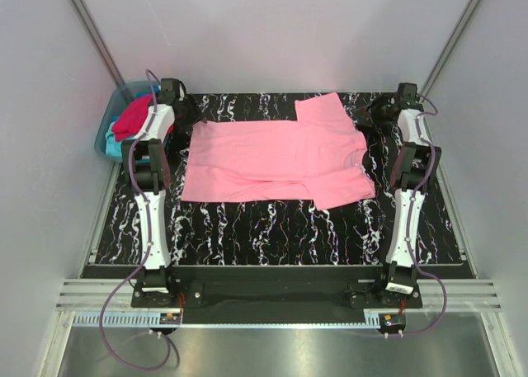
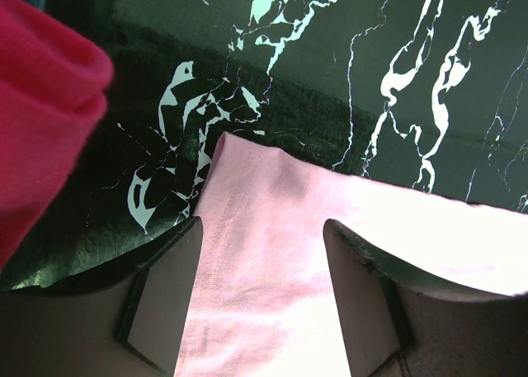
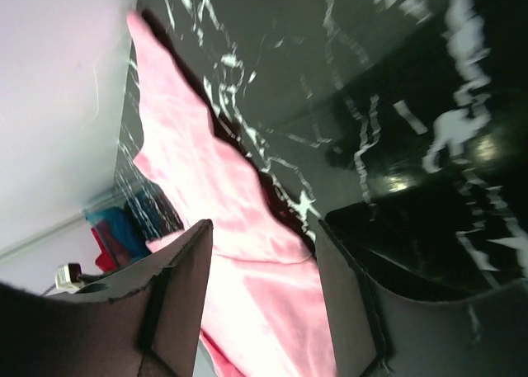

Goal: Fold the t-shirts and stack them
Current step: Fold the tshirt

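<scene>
The light pink t-shirt (image 1: 272, 158) lies spread flat on the black marbled table (image 1: 272, 228), neck to the right, one sleeve pointing to the back. My left gripper (image 1: 183, 107) is open at the shirt's back left corner; in the left wrist view that pink corner (image 2: 272, 253) lies between my open left gripper's (image 2: 262, 245) fingers. My right gripper (image 1: 382, 107) is open and empty beside the shirt's back right, near the sleeve; the pink cloth (image 3: 247, 228) shows between its fingers (image 3: 264, 237). The crimson t-shirt (image 1: 132, 120) and the turquoise t-shirt (image 1: 110, 146) lie bunched in the tub.
A translucent blue-green tub (image 1: 115, 96) stands on the table's back left corner, close to my left arm. The crimson cloth (image 2: 41, 105) fills the left of the left wrist view. White walls close in behind and at both sides.
</scene>
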`<state>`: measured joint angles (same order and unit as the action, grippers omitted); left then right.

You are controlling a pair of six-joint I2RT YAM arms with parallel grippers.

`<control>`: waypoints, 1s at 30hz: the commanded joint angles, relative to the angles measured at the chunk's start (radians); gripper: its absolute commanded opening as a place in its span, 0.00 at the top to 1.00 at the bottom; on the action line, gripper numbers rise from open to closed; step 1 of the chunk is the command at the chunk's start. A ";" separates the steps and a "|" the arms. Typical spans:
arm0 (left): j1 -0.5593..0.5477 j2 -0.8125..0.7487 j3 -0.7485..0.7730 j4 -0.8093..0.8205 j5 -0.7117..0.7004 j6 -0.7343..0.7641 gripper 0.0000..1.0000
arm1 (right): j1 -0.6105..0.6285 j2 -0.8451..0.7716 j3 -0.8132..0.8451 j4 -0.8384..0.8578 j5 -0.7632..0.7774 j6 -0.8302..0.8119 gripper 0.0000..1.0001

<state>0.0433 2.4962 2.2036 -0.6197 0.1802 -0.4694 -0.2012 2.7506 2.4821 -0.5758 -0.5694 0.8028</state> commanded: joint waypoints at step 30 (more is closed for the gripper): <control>0.027 -0.062 -0.079 -0.043 -0.045 0.081 0.28 | 0.068 0.020 -0.046 -0.055 -0.093 -0.054 0.41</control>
<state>0.0383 2.4760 2.1498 -0.6048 0.1867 -0.4114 -0.1459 2.7506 2.4599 -0.6044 -0.6712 0.7631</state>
